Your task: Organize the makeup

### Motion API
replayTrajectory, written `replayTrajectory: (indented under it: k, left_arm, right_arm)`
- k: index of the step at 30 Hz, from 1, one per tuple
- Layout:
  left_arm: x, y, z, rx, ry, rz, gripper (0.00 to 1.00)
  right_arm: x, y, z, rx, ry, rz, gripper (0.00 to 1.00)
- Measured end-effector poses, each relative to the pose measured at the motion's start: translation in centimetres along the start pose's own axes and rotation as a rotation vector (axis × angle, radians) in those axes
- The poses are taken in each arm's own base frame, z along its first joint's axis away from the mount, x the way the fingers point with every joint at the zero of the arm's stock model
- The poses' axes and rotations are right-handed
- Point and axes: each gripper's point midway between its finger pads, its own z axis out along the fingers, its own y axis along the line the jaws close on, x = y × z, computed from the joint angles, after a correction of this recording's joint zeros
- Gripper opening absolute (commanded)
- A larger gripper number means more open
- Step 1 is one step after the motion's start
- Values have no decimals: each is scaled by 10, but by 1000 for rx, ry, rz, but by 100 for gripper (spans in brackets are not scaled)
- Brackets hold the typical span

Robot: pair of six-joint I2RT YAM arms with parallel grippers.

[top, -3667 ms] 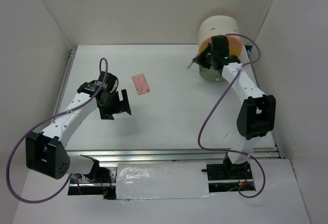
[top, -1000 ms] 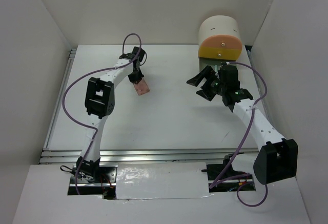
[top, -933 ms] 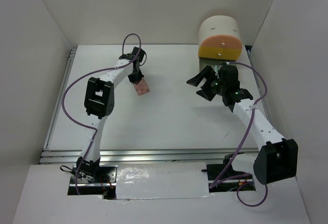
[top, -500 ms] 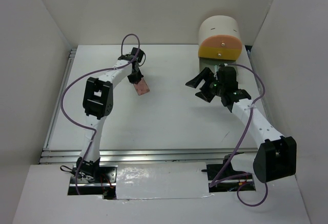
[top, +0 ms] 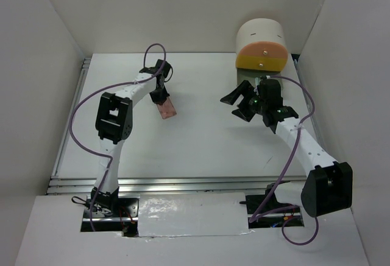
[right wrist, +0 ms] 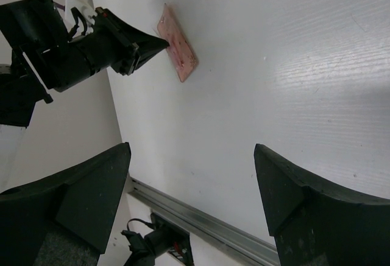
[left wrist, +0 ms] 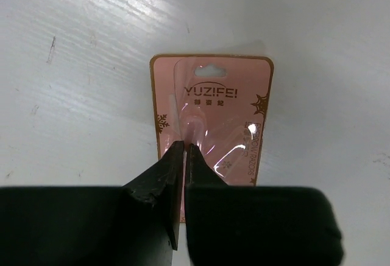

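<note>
Over the white desk [top: 201,150], left jaws pinch the pink palette [left wrist: 213,114] by its clear plastic front, long axis pointing up-frame; right jaws gape.

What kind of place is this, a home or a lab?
Probably a lab test cell, not a home: plain white walls box in a white table, a left arm and right arm are bolted at its near edge, with a pink makeup packet and a round drawer unit as props.
</note>
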Motion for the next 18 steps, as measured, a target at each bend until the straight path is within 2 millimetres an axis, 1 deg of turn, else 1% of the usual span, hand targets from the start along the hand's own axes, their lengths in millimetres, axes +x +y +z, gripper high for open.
replayTrajectory:
  k: [5, 8, 11, 18]
  left_arm:
    - [12, 7, -8, -9, 22, 14, 0]
    - [24, 11, -18, -11, 48, 30, 0]
    - [30, 10, -30, 9, 53, 40, 0]
    - [30, 2, -56, 62, 36, 46, 0]
  right_arm:
    - [1, 0, 1, -14, 2, -6, 90]
    - [3, -2, 3, -18, 6, -8, 90]
    - [6, -3, 5, -20, 18, -6, 90]
    - [7, -2, 9, -34, 30, -5, 89]
